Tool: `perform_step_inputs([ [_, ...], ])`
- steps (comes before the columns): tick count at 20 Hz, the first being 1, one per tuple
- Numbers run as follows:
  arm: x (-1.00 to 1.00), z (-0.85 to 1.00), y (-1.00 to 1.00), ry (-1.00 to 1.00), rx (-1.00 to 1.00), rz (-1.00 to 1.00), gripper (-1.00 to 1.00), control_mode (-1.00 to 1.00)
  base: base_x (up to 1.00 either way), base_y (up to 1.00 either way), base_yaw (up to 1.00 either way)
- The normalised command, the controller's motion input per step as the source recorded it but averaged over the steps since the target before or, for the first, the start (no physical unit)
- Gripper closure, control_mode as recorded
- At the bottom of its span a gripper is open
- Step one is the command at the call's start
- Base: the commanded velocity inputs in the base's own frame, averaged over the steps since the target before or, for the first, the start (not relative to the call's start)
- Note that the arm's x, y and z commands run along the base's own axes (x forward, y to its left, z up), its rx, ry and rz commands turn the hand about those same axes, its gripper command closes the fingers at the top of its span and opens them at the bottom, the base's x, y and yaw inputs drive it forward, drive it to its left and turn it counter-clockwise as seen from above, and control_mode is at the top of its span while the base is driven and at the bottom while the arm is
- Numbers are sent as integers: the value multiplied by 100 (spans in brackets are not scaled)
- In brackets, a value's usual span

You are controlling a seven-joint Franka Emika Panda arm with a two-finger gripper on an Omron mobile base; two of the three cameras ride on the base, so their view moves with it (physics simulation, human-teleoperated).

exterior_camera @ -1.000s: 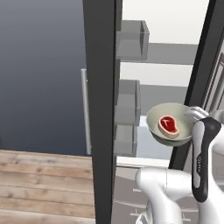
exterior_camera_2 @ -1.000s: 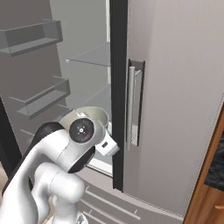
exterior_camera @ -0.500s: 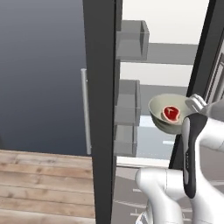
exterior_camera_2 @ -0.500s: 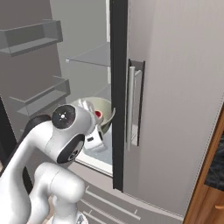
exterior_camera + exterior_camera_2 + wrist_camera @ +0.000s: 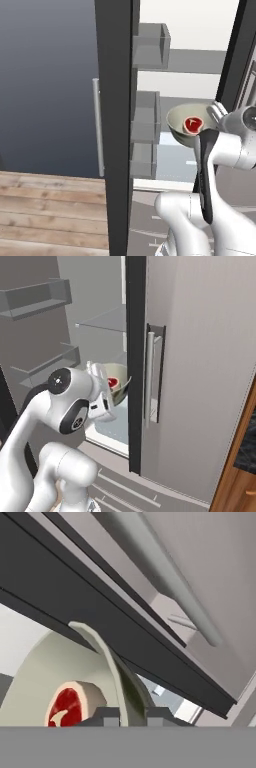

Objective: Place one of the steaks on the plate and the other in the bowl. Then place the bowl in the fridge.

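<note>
The pale cream-green bowl [image 5: 179, 129] [image 5: 120, 391] [image 5: 42, 667] hangs in the air in front of the open fridge [image 5: 200, 346], not yet inside. A bright red steak [image 5: 192, 124] [image 5: 113, 382] [image 5: 66, 706] with a pale fat edge lies in it. My gripper [image 5: 215, 112] [image 5: 102, 381] [image 5: 128, 715] is shut on the bowl's rim, one finger inside the wall and one outside. The plate is out of view.
The fridge's left door [image 5: 114, 125] stands open with clear door bins [image 5: 150, 46]. The right door's bar handle [image 5: 149, 381] sits close beside the bowl. Glass shelves [image 5: 102, 321] span the inside. A wooden floor [image 5: 45, 210] lies at the lower left.
My arm has carried the bowl and steak closer to the fridge opening, toward the closed right door. The elbow has swung round. My grip on the rim holds.
</note>
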Motion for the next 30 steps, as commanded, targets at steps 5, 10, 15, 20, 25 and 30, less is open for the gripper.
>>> perform_step_inputs([
  [5, 13, 32, 1, -1, 3, -2, 100, -100, 0, 0, 0],
  [10, 16, 9, 2, -10, 7, 0, 100, -100, 0, 0, 0],
  [15, 51, 1, 19, -5, 3, 0, 100, -100, 0, 0, 0],
  [20, 43, 0, 8, 0, 0, -2, 100, -100, 0, 0, 0],
  [25, 18, 0, 0, 0, 0, -4, 100, -100, 0, 0, 0],
  [30, 0, 47, 0, 0, 4, -1, 100, -100, 0, 0, 0],
])
